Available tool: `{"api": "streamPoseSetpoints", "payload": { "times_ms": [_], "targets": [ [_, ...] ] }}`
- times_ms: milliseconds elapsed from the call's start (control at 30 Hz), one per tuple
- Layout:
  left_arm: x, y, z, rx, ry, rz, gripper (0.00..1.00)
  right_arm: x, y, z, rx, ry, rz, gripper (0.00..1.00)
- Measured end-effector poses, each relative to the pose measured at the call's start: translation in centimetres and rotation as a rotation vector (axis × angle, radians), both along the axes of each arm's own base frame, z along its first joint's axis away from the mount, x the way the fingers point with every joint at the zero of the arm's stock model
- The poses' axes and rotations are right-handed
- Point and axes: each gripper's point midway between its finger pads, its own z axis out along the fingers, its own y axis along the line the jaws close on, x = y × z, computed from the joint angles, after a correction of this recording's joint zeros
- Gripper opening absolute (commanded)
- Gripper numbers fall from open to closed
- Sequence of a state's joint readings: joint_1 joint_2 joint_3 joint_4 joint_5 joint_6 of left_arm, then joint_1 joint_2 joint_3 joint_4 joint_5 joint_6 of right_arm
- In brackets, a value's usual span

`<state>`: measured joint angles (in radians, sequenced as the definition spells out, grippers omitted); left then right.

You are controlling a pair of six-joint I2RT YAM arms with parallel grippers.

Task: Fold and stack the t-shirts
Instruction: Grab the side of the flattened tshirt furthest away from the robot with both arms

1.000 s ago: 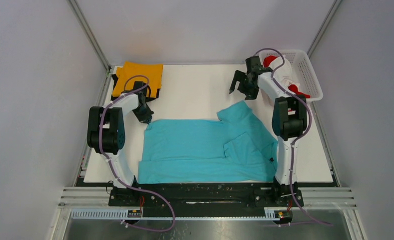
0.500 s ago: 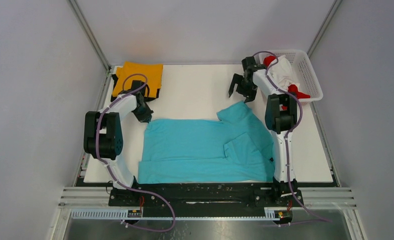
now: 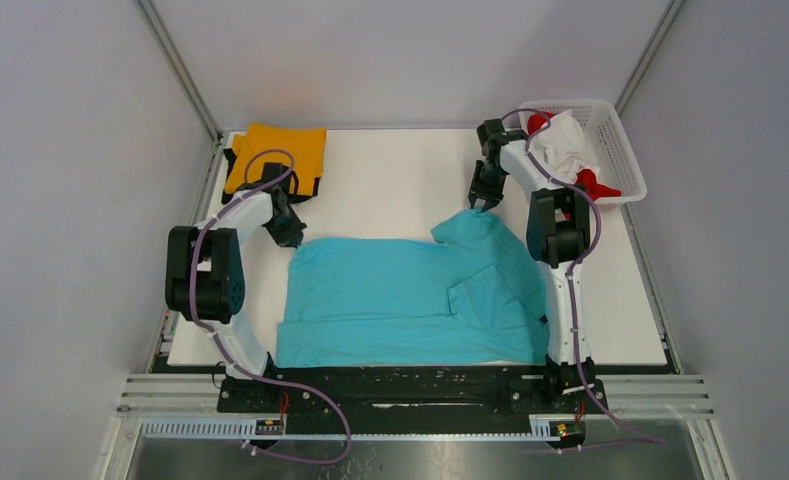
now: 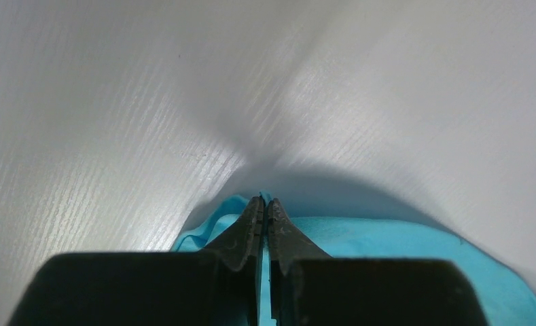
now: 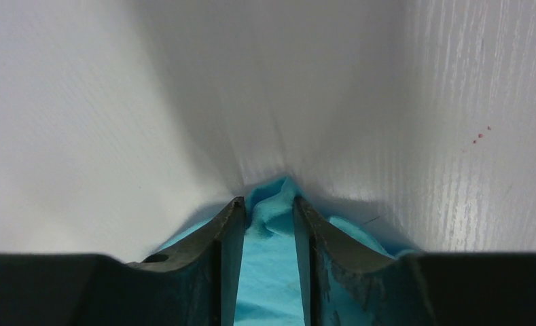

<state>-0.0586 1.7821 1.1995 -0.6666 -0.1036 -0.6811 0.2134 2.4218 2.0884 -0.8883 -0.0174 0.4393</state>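
Since the earlier frame the right gripper [image 3: 483, 200] has dropped from above the bare tabletop [image 3: 390, 175] onto the far right corner of the turquoise t-shirt [image 3: 400, 295], and its jaws have narrowed from wide spread. The right wrist view shows that gripper [image 5: 268, 204] with a raised ridge of turquoise cloth bunched between the two jaws, not yet pinched there.

At the shirt's far left corner, the left gripper [image 3: 293, 237] has its jaws pressed together on a thin edge of the same cloth, which peeks out at the tips in the left wrist view [image 4: 263, 201].

The turquoise t-shirt lies spread across the near half of the tabletop, one sleeve folded in over the body. A folded orange t-shirt [image 3: 285, 150] sits at the far left corner, with a black t-shirt [image 3: 232, 163] showing beneath it. At the far right, a white lattice basket [image 3: 625, 150] holds a white t-shirt [image 3: 570, 140] and a red t-shirt [image 3: 598, 183].
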Motion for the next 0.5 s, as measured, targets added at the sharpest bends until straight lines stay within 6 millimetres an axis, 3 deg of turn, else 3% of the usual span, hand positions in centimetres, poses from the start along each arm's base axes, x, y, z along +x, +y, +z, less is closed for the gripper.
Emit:
{"api": "streamPoseSetpoints", "payload": {
  "times_ms": [167, 267, 500],
  "targets": [
    [-0.05, 0.01, 0.54, 0.000, -0.013, 0.000, 0.00, -0.45, 0.18, -0.14, -0.065, 0.042, 0.015, 0.25],
    [-0.05, 0.00, 0.58, -0.001, -0.014, 0.000, 0.00, -0.80, 0.47, -0.16, -0.097, 0.055, 0.034, 0.00],
    [-0.07, -0.07, 0.62, -0.005, -0.015, -0.002, 0.00, -0.90, 0.90, 0.00, -0.105, 0.045, 0.056, 0.00]
  ]
}}
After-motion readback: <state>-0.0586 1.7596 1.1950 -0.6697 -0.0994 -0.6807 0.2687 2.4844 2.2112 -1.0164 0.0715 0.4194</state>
